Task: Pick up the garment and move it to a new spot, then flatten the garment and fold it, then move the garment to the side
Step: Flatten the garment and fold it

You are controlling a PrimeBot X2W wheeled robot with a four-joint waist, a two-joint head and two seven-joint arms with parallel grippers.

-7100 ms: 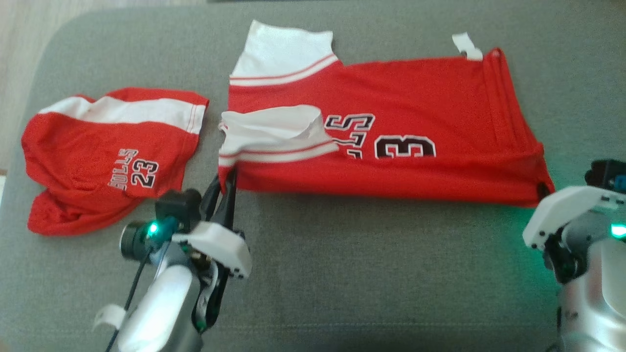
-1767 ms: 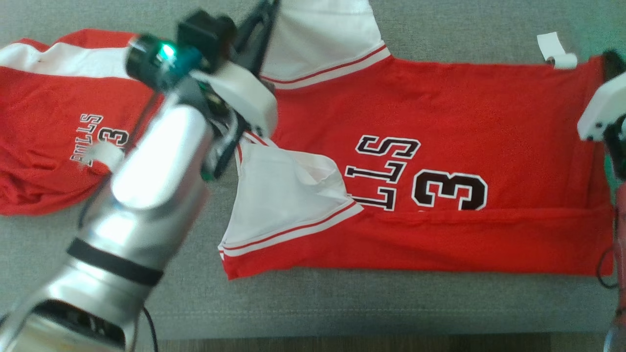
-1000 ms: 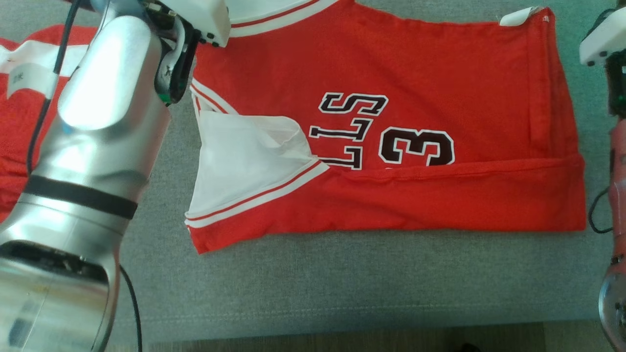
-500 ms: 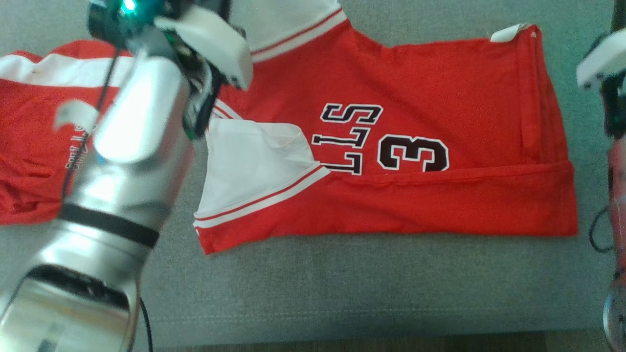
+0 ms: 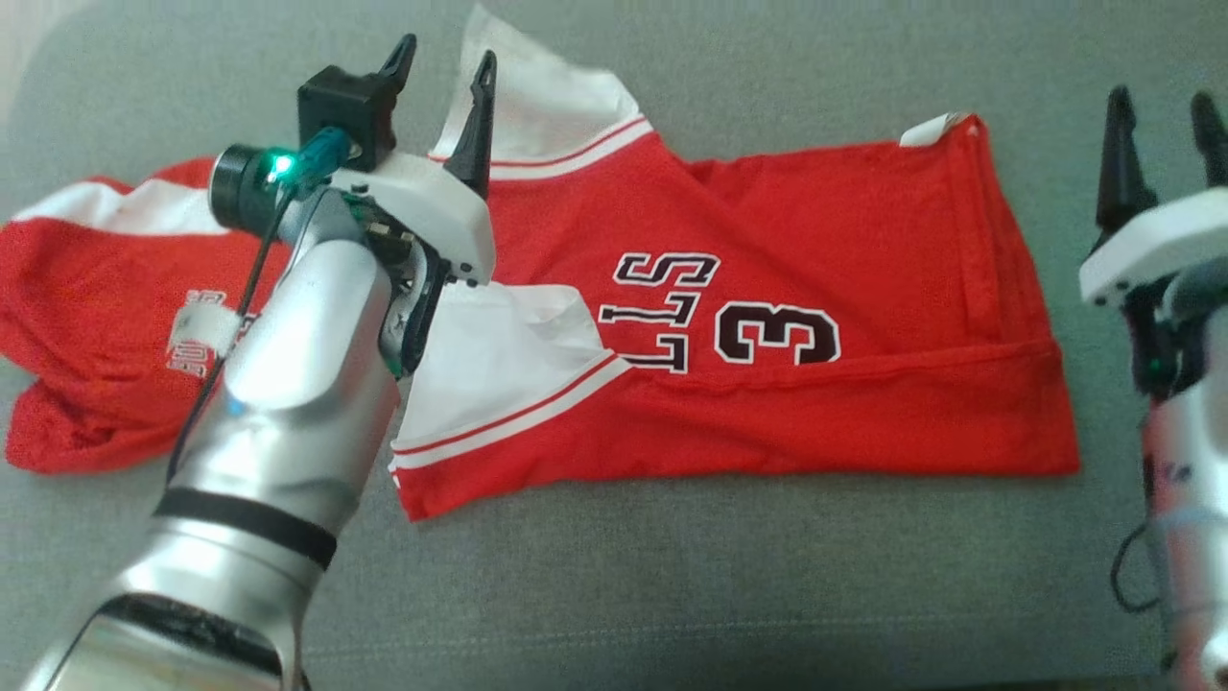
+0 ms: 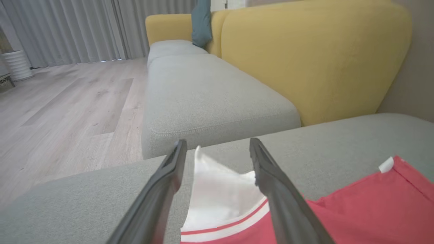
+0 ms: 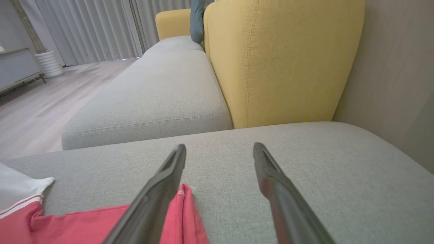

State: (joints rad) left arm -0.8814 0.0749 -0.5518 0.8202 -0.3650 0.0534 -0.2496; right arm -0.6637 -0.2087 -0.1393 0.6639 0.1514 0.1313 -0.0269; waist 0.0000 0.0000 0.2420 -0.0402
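The garment [image 5: 815, 240], a red jersey with white sleeves and black "3" lettering, lies flat on the grey cushion [image 5: 672, 576], its near strip folded up over the lettering. My left gripper [image 5: 443, 58] stands open above the far white sleeve, touching nothing. In the left wrist view that sleeve [image 6: 217, 189] lies between and below the open left gripper [image 6: 217, 145]. My right gripper [image 5: 1161, 101] is open just past the jersey's right edge. The right wrist view shows the open right gripper [image 7: 219, 149] over bare cushion, with the jersey's red corner [image 7: 84, 223] under its left finger.
Red shorts with a white band [image 5: 86, 288] lie crumpled at the left, partly behind my left forearm. A yellow sofa back [image 6: 305, 61] and another grey seat [image 6: 203, 98] lie beyond the cushion. Wooden floor [image 6: 67, 101] is further left.
Both grippers, earlier shut at the jersey's edges, now stand open and free of the cloth near its far edge. The camera has shifted, bringing the fingertips into view.
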